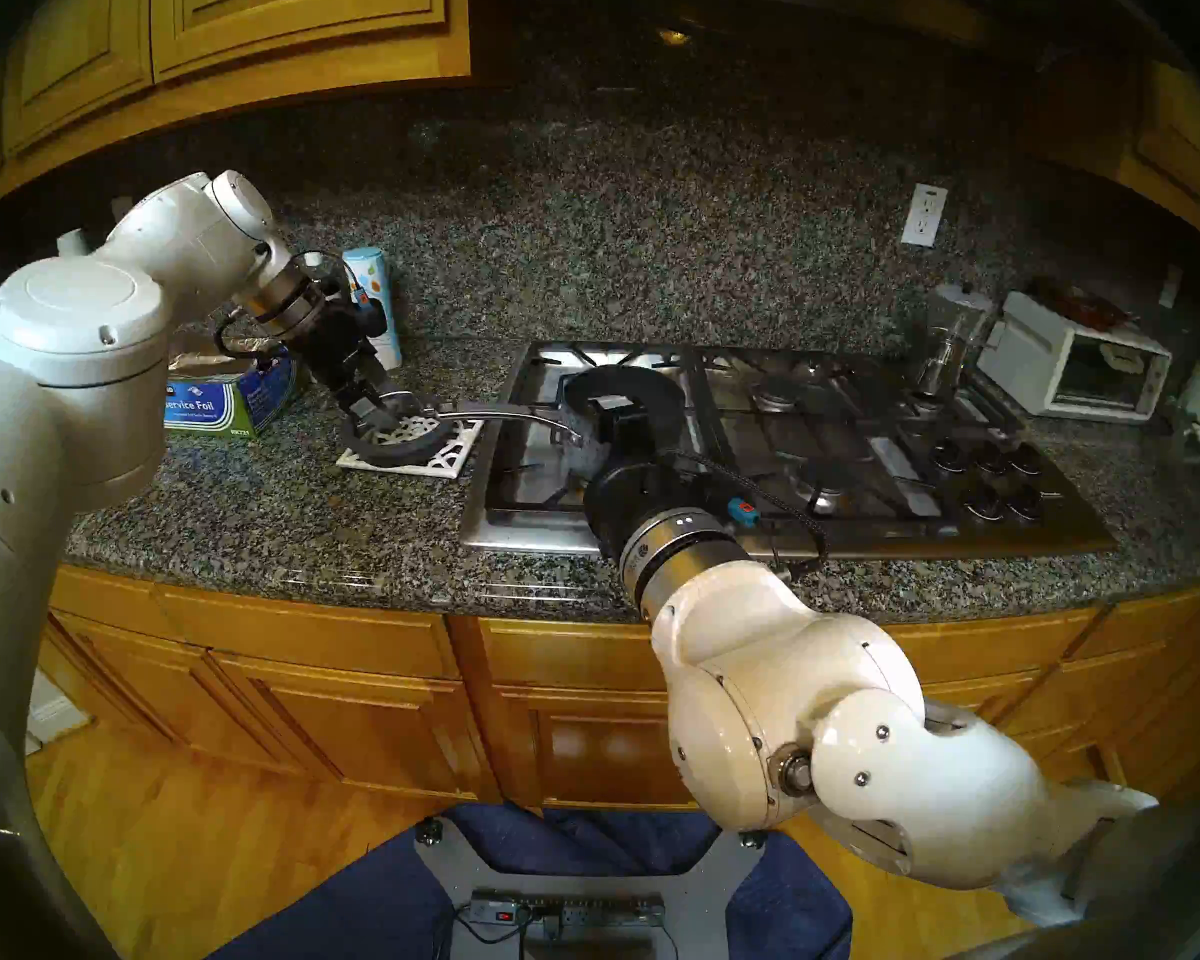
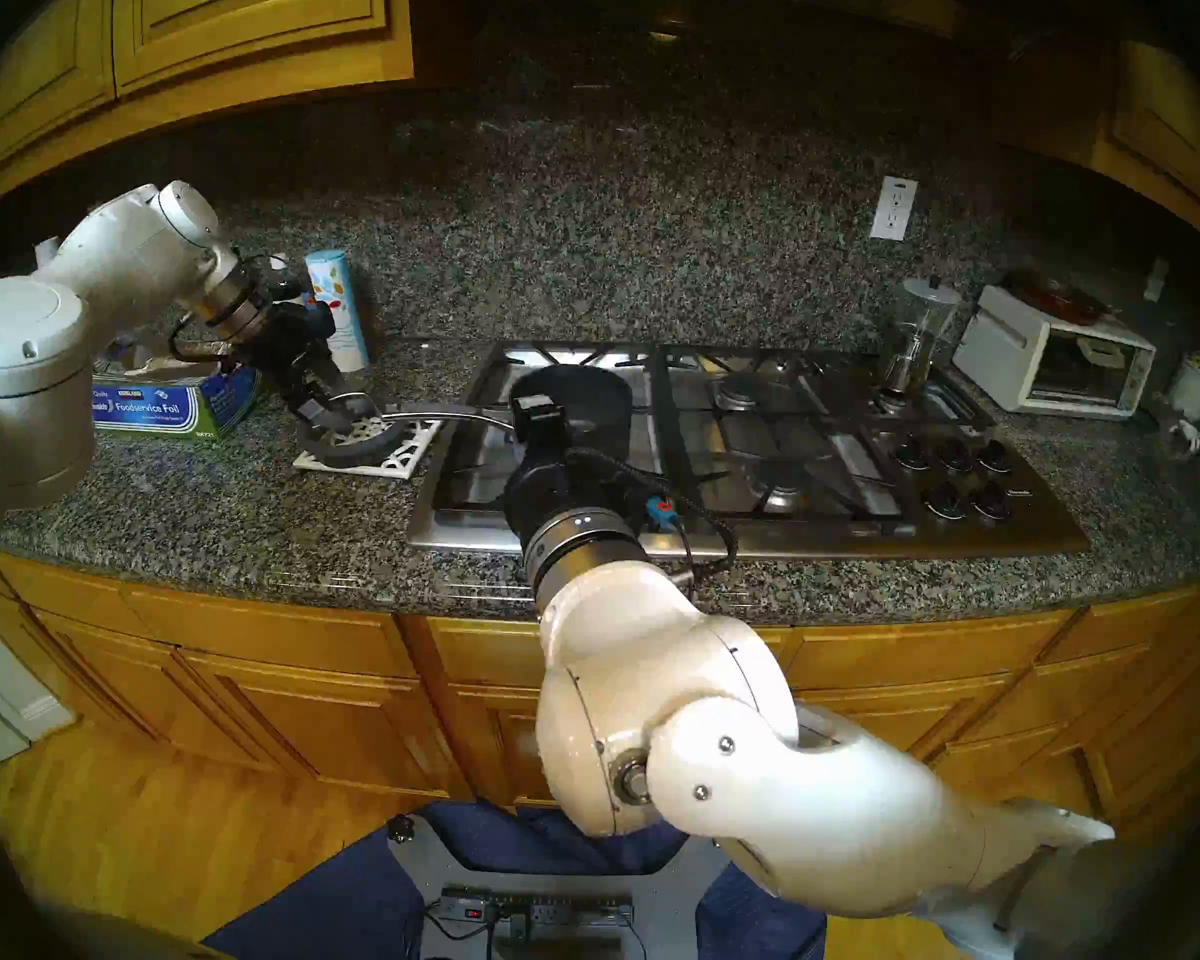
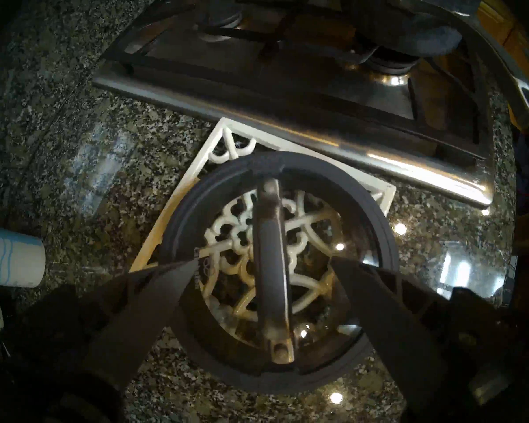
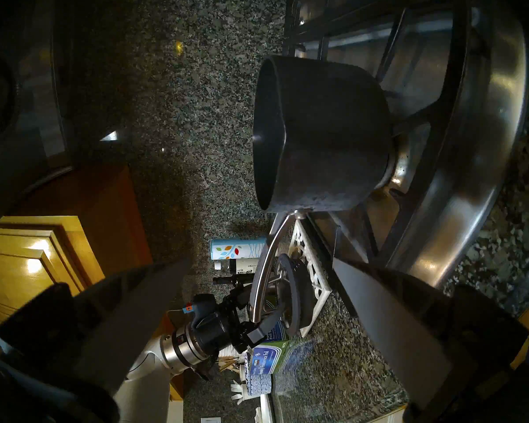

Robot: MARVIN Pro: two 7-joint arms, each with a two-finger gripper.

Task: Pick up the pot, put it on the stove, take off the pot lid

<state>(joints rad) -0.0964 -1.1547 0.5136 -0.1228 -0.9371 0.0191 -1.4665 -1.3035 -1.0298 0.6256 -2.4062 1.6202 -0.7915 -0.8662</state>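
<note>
Standing on the front left burner of the stove [image 1: 791,446], the pot [image 1: 625,397] has no lid and its long handle reaches left over the table [image 1: 306,522] toward the trivet [image 1: 410,446]; the lid [image 1: 393,442] rests on that trivet, and the left claw [image 1: 369,411] sits at the lid's loop handle. The right claw is hidden in this head view behind its own wrist, just in front of the pot. The second head view shows the same layout, with the foil box [image 2: 168,404] left of the trivet and the toaster oven [image 2: 1054,363] far right. In the left wrist view the left claw [image 3: 263,279] is spread wide, one finger on each side of the lid's handle [image 3: 271,260], not touching it, with the lid lying on the white trivet [image 3: 226,150]. In the right wrist view the right claw [image 4: 261,272] is also wide and holds nothing, not even the pot [image 4: 324,135].
</note>
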